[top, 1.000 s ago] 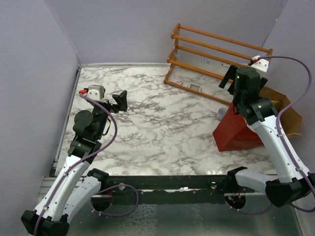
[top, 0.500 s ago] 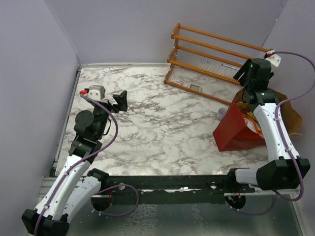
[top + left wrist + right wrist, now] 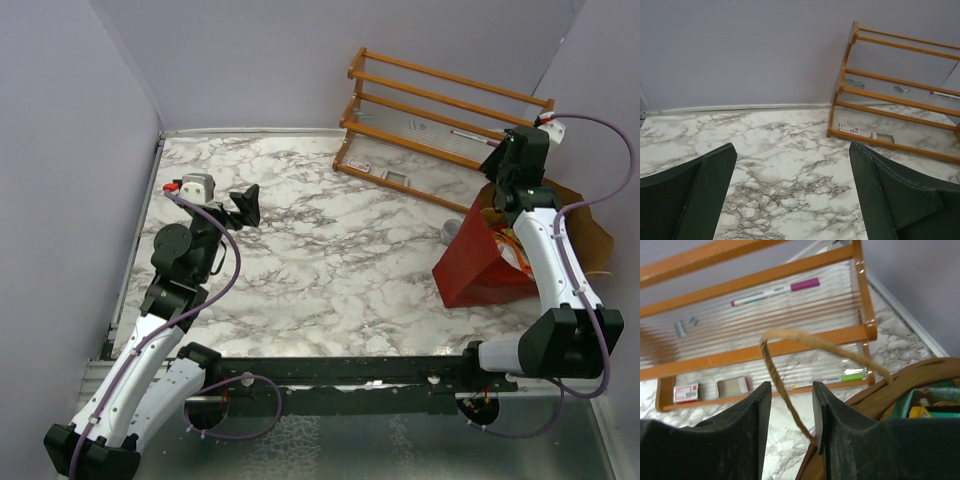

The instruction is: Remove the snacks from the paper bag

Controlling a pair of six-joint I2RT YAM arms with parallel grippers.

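The red paper bag [image 3: 478, 272] stands at the table's right side, mouth up, with colourful snacks [image 3: 506, 238] showing inside. My right gripper [image 3: 495, 165] hovers at the bag's far rim. In the right wrist view the gripper [image 3: 791, 390] is partly open, and the bag's thin string handle [image 3: 785, 400] runs down between the fingers without being pinched. The brown bag rim [image 3: 900, 385] and teal and yellow packets [image 3: 927, 407] lie to its right. My left gripper [image 3: 243, 203] [image 3: 792, 150] is wide open and empty above the marble at the left.
An orange wooden rack [image 3: 440, 110] [image 3: 895, 105] stands at the back right, close behind the bag, holding pens and small items. A small clear cup [image 3: 452, 230] sits just left of the bag. Walls close in on the left and right.
My right arm has come down from by the rack to the bag's far rim, and the gripper's jaws have narrowed round the string handle. The left arm has stayed still.
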